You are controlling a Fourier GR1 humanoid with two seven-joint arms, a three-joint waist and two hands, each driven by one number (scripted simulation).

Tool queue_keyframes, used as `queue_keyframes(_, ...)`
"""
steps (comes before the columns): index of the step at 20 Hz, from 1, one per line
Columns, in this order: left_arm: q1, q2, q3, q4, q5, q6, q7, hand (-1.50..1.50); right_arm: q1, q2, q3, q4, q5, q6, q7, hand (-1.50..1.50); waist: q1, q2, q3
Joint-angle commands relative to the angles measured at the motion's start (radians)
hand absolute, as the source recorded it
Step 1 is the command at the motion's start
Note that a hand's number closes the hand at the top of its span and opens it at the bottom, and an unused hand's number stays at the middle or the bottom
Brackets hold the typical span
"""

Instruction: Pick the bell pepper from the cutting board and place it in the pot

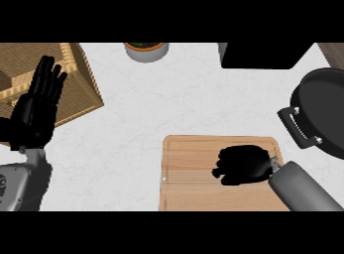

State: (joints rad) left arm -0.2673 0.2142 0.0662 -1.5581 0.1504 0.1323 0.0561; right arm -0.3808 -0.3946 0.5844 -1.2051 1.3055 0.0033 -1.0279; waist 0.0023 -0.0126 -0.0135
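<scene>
Head view shows my right robot hand (242, 164) curled over the middle of the cutting board (193, 183), fingers bent downward as if closing on the bell pepper. I cannot see the pepper itself; my hand hides whatever lies beneath it, so I judge it is under my palm on the board. This looks like the grasp step. Next I would need to lift and carry to the right, up to the black pot (334, 116), which stands just beside the board's far corner and is cut off by the frame's edge. My left robot hand (39, 106) rests spread, fingers up, over the wicker crate.
</scene>
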Motion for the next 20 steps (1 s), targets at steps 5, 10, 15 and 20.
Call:
queue_keyframes(5, 0.025, -0.002, -0.002, -0.015, -0.003, -0.010, -0.015, 0.00, -0.026, 0.119, -0.260, 0.023, -0.098, 0.037, 0.333, 1.50, 0.005, 0.018, 0.014)
queue_keyframes(10, 0.021, 0.008, 0.018, -0.020, 0.000, 0.000, -0.012, 0.00, -0.043, 0.178, -0.516, 0.092, -0.164, 0.019, 0.693, 1.50, -0.041, 0.028, 0.015)
queue_keyframes(15, 0.019, 0.006, 0.014, -0.016, -0.004, 0.002, -0.008, 0.00, -0.161, 0.262, -0.695, 0.093, -0.143, -0.093, 1.075, 1.50, -0.009, 0.024, 0.009)
queue_keyframes(20, 0.001, 0.013, 0.008, -0.020, 0.000, -0.009, 0.007, 0.00, -0.295, 0.274, -0.804, 0.078, 0.007, -0.237, 1.473, 1.50, 0.024, 0.019, 0.007)
